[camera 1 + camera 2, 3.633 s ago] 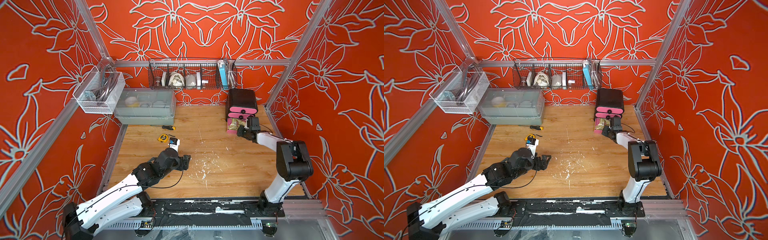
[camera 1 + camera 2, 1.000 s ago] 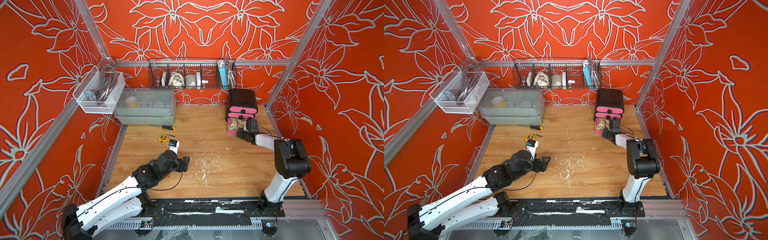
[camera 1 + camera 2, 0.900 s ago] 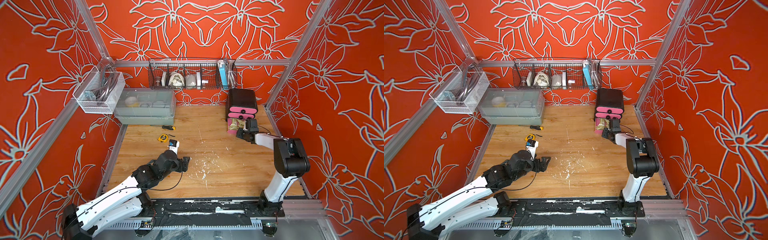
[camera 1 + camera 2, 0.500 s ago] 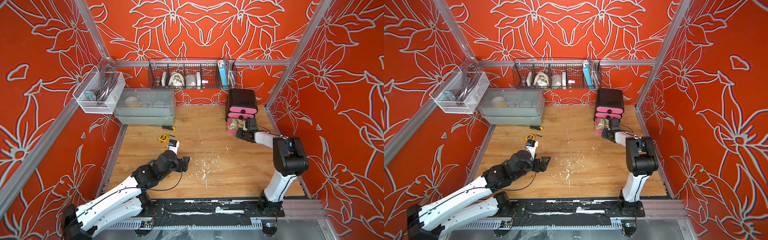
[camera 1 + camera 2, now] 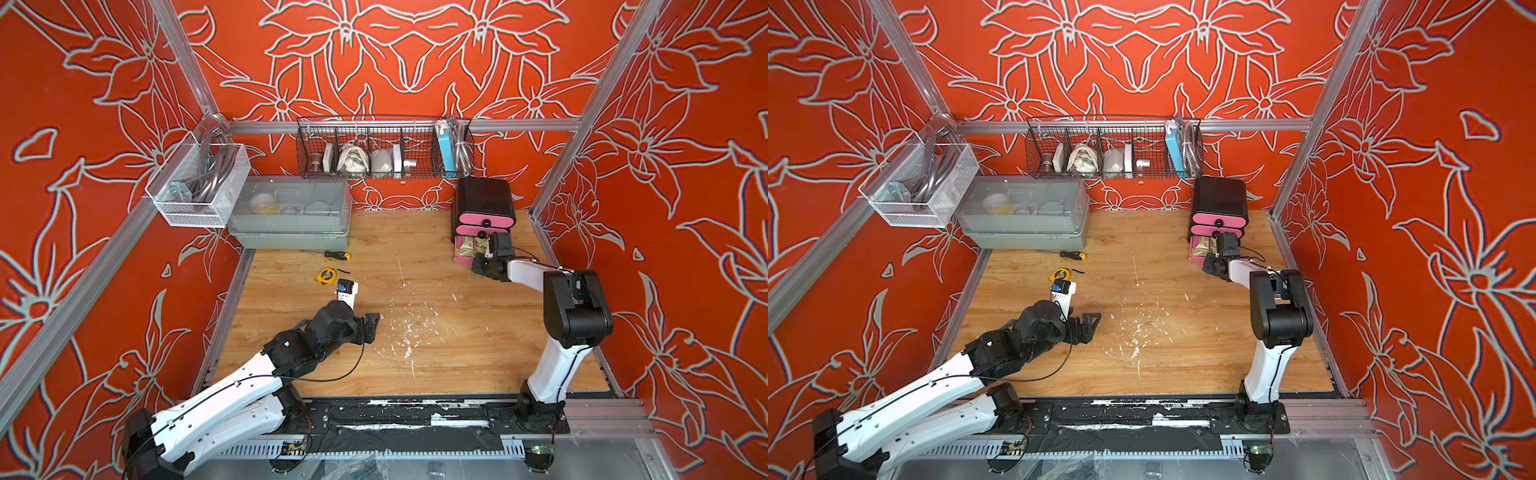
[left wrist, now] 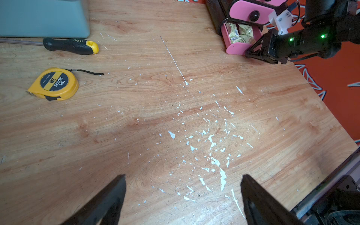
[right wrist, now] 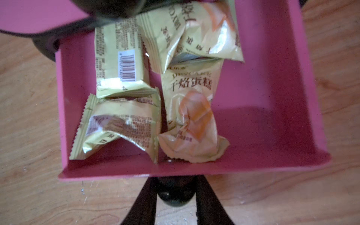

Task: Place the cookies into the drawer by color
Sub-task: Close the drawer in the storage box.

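Drawer chest (image 5: 484, 199): one black unit at the far right of the bench (image 5: 415, 357), close to the back wall. Three pink drawers counted; the upper two are shut and the bottom drawer (image 7: 272, 87) is pulled out. Cookies (image 7: 191, 81): five packets counted inside the bottom drawer in the right wrist view, all pale yellow-green. They lie loosely, and those toward the rear overlap, so the count there is less certain. Right hand (image 7: 176, 184): its two fingers sit tight against either side of the bottom drawer's round black knob (image 7: 175, 196), gripping it. Left hand (image 6: 181, 194): jaws spread wide with nothing between them, well above the bench, left of the middle, and well apart from the chest. Other items on the bench: one yellow tape measure (image 6: 53, 83); one screwdriver (image 6: 70, 45) with a black and yellow handle, lying just in front of one grey lidded bin (image 5: 291, 216) at the far left.
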Controlling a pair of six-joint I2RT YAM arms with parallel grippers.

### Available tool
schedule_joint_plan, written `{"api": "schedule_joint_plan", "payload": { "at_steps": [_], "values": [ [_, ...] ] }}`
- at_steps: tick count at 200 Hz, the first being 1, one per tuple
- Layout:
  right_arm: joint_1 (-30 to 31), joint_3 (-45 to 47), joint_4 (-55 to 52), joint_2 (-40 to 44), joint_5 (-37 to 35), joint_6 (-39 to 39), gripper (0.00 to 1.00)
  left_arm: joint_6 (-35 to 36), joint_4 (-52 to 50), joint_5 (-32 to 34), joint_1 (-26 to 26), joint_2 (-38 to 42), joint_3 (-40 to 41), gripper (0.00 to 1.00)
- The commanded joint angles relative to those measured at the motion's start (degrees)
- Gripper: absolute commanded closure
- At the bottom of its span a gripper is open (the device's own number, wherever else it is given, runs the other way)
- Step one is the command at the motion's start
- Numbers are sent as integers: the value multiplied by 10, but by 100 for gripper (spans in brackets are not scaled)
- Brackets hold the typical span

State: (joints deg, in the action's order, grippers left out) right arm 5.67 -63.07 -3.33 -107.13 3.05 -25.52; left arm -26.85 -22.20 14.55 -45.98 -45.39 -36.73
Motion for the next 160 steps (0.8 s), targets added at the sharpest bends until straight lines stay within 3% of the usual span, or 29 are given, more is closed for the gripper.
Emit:
{"api": "schedule_joint_plan", "payload": {
  "at_steps": [1,24,63,160],
  "values": [
    [0,-12,-14,-10,-4,-2,74,6,-2,9,0,9,6,8],
    [0,-12,-10,8,-3,-1,80,6,-3,10,0,10,7,8],
    [0,-36,-13,26,-10,-4,81,6,3,8,0,3,6,8],
    [0,-124,-2,-53,-28,-38,81,15,-4,21,0,15,13,8]
  ]
}}
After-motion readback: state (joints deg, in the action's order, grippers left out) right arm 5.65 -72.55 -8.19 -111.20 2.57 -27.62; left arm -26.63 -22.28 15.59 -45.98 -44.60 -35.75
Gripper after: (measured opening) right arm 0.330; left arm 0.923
